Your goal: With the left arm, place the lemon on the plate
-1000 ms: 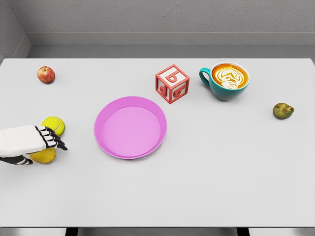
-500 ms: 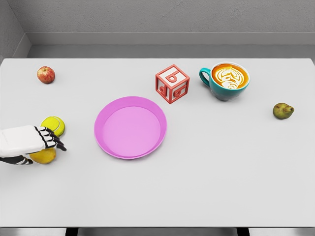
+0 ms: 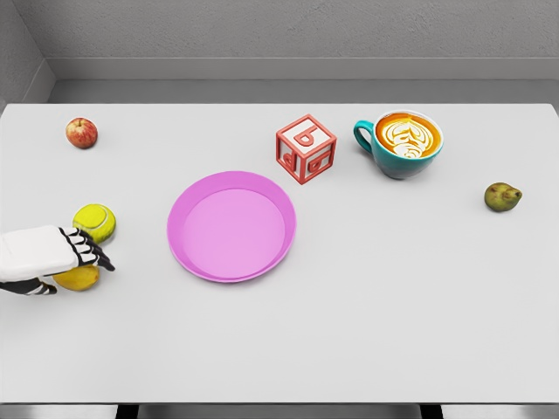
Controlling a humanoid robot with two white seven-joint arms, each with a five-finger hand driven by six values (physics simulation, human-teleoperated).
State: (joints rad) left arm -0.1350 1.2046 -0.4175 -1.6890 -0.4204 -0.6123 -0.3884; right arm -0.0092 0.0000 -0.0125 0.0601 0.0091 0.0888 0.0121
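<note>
At the counter's [image 3: 367,332] left edge, the left hand [image 3: 39,255] lies palm-down over the lemon [image 3: 79,278], its dark-jointed fingers [image 3: 90,249] curled down across the fruit's top and near side; whether they actually clamp it cannot be told, since the hand hides the contact. Only the lemon's lower right part shows beneath the hand, so its long axis and the way its tip points cannot be read. It sits on the counter, well left of the pink plate [image 3: 231,226] and just below the tennis ball [image 3: 94,222], which the fingertips nearly touch. Compared with half a second ago, the hand has shifted slightly left and down, uncovering more of the tennis ball; the lemon has barely moved, if at all. Farther out stand a red letter block [image 3: 306,148] beyond the plate, a teal cup of latte [image 3: 400,143] to its right, an apple [image 3: 81,133] at the far left, and a greenish pear [image 3: 502,196] near the right edge.
</note>
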